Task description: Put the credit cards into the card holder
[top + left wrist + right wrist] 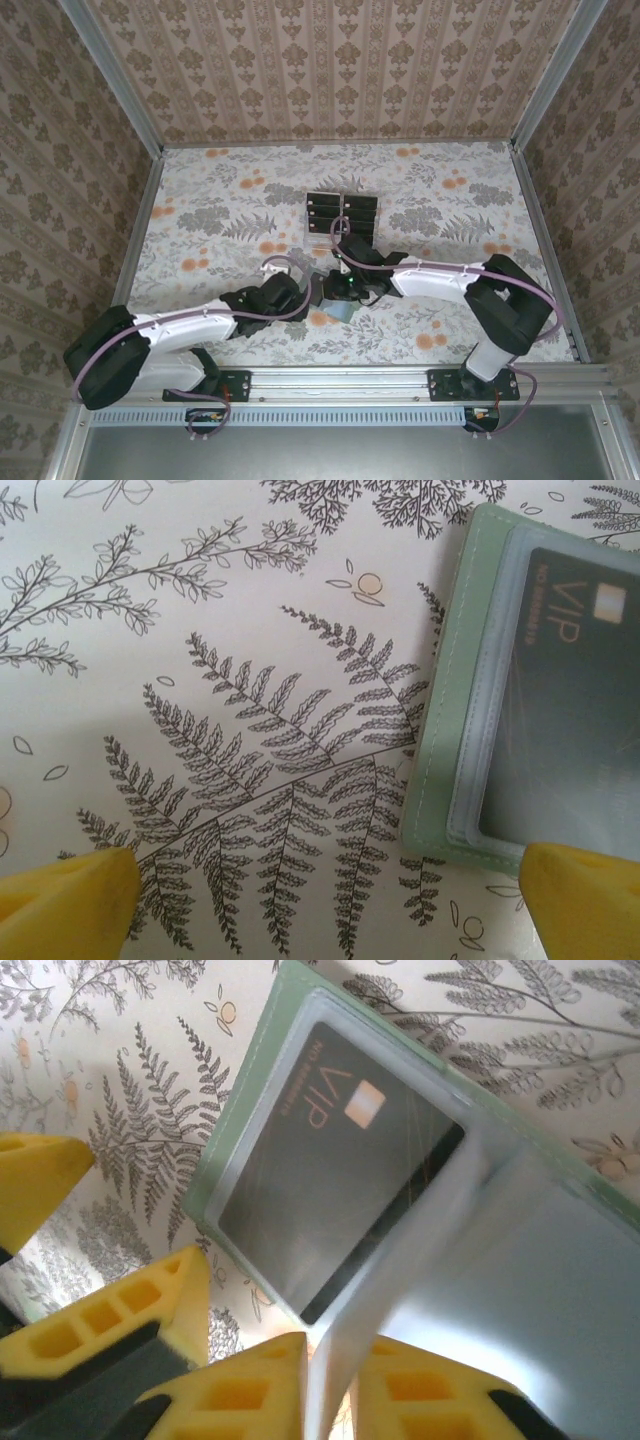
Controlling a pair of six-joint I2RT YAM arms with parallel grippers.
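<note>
card holder point(458, 680) cropped right, flap point(520, 1280) blurred

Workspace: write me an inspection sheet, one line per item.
Surface: floral cloth, flat.
Job's things: green card holder open on the cloth, one black VIP card in its clear pocket; more black cards in the clear tiered rack.
Clutter: nothing seen beyond the rack.
Grippers: left gripper open beside the holder's corner; right gripper narrow around the holder's clear flap, grip unclear.
Cables: purple cables along both arms.
Surroundings: patterned walls, metal rail.
</note>
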